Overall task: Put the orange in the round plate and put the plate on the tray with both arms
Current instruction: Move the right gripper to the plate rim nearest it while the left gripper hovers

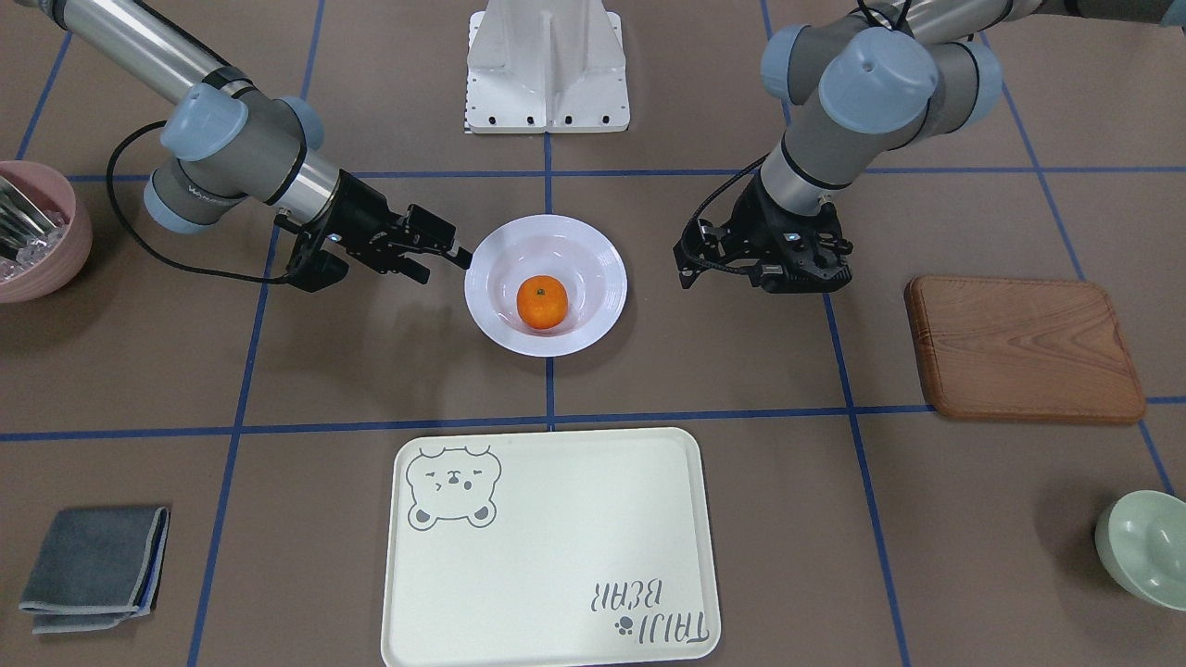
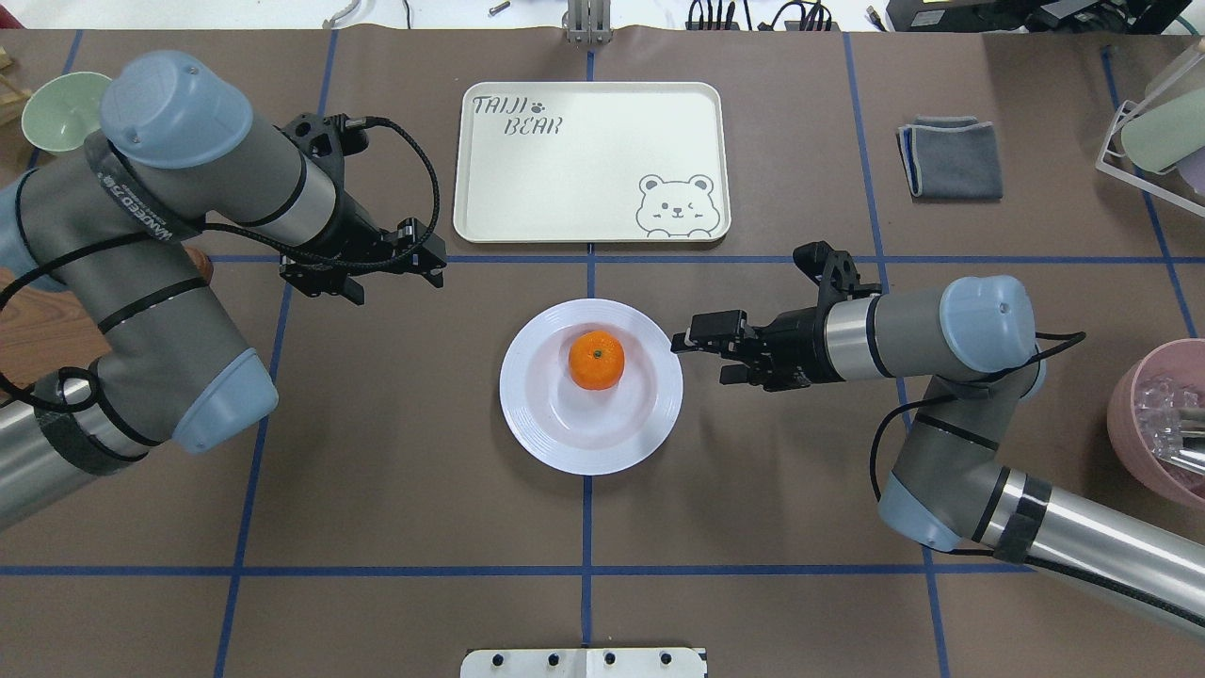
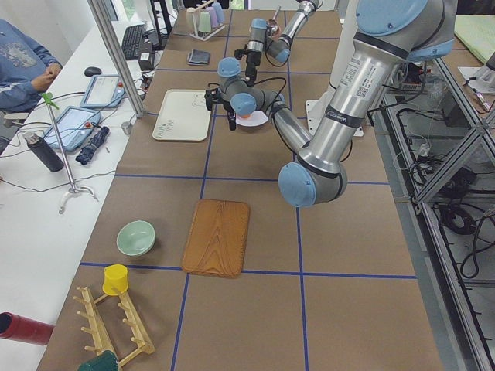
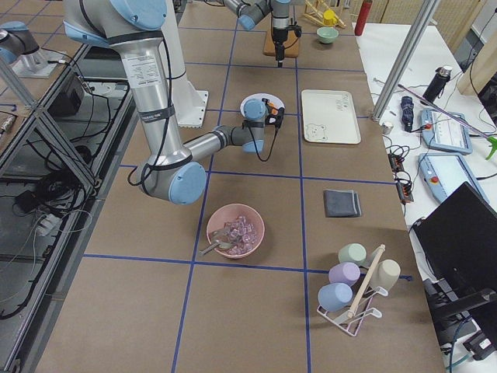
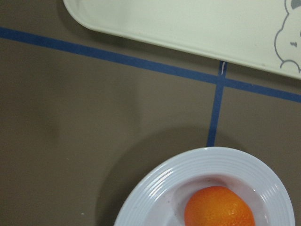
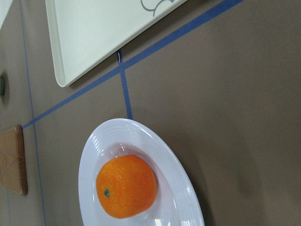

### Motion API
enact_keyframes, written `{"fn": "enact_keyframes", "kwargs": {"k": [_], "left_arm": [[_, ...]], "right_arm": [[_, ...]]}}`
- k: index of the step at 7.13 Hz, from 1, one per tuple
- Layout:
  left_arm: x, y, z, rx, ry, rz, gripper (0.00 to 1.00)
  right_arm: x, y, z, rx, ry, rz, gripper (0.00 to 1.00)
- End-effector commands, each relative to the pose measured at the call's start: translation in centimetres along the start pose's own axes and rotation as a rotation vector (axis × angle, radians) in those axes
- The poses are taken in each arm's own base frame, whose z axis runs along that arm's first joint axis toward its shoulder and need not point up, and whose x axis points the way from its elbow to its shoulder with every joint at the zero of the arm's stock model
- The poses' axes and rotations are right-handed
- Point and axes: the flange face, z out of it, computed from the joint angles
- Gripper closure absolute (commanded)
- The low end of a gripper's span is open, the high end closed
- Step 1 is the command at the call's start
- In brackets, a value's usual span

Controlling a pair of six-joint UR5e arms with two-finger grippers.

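Note:
The orange [image 1: 542, 302] [image 2: 596, 359] lies in the sunken centre of the white round plate [image 1: 602, 269] [image 2: 537, 414], which stands on the table mid-way between the arms. The cream tray [image 1: 556, 547] [image 2: 584, 160] with the bear drawing sits beyond the plate, with nothing on it. My right gripper [image 1: 449, 259] [image 2: 701, 358] is open, raised over the table, with its fingertips in the air near the plate's rim. My left gripper [image 1: 687, 264] [image 2: 435, 262] looks open and hangs apart from the plate on its other side. Both wrist views show the orange [image 5: 218, 207] [image 6: 126, 186] in the plate [image 5: 155, 188] [image 6: 94, 150], without fingers.
A brown wooden board [image 1: 1024, 347] and a pale green bowl [image 1: 1144, 547] lie on my left side. A pink bowl [image 1: 37, 232] with clear pieces and a folded grey cloth [image 1: 93, 565] are on my right. A cup rack [image 2: 1153, 132] stands far right.

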Motion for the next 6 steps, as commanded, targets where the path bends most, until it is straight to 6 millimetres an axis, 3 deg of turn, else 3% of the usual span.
{"fn": "enact_keyframes", "kwargs": {"k": [1, 6], "left_arm": [[-0.1, -0.1, 0.2, -0.001, -0.004, -0.006, 0.02], [-0.2, -0.1, 0.4, -0.001, -0.009, -0.009, 0.02]], "right_arm": [[2.0, 1.8, 2.1, 0.049, -0.031, 0.044, 0.02], [0.6, 3.2, 4.0, 0.085, -0.067, 0.136, 0.06]]}}
